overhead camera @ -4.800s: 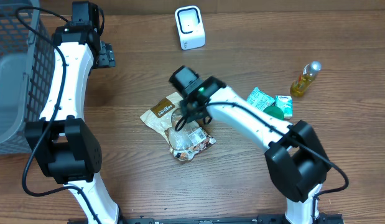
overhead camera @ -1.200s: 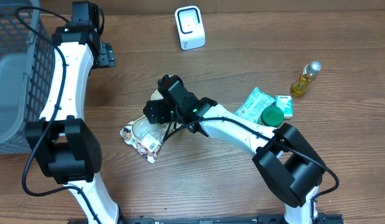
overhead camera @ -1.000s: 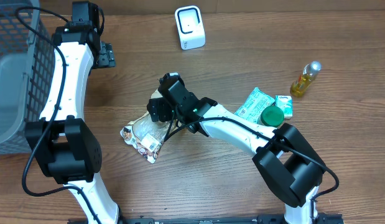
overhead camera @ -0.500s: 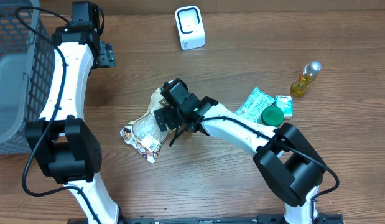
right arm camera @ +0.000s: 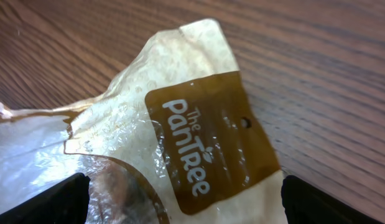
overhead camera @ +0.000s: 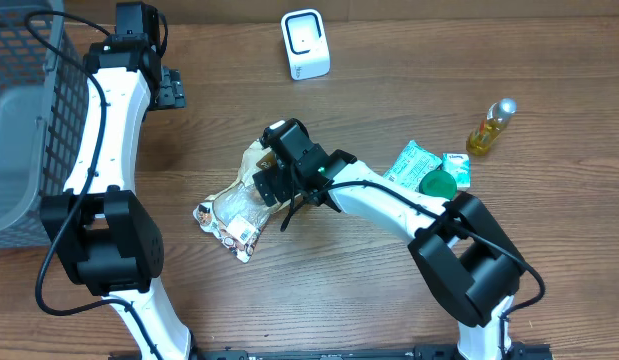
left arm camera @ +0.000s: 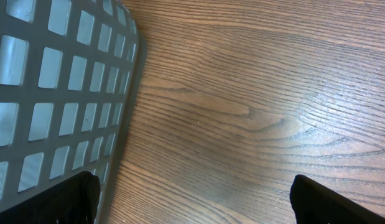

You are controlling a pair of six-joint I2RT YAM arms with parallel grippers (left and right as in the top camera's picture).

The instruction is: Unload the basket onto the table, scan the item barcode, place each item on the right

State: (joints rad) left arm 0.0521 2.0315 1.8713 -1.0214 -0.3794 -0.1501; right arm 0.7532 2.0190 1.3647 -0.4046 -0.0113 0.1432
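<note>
A clear snack bag (overhead camera: 232, 206) with a brown "The Pantree" label (right arm camera: 204, 143) lies flat mid-table, its cream header end pointing up-right. My right gripper (overhead camera: 274, 193) hovers over that header end, open; in the right wrist view the right gripper (right arm camera: 180, 211) has its dark fingertips (right arm camera: 61, 199) spread wide on either side of the bag, not pinching it. The white scanner (overhead camera: 305, 44) stands at the far edge of the table. Far left at the back, my left gripper (overhead camera: 169, 88) is open over bare wood, and the left wrist view shows the left gripper (left arm camera: 192, 205) holding nothing.
A grey mesh basket (overhead camera: 19, 120) fills the left edge, and the basket wall (left arm camera: 55, 93) is close beside my left fingers. At right lie green packets (overhead camera: 417, 158), a green lid (overhead camera: 437, 183) and a small oil bottle (overhead camera: 492, 126).
My right gripper has shifted a little to the left and opened wider. The bag has shifted left and turned. The left arm has not moved.
</note>
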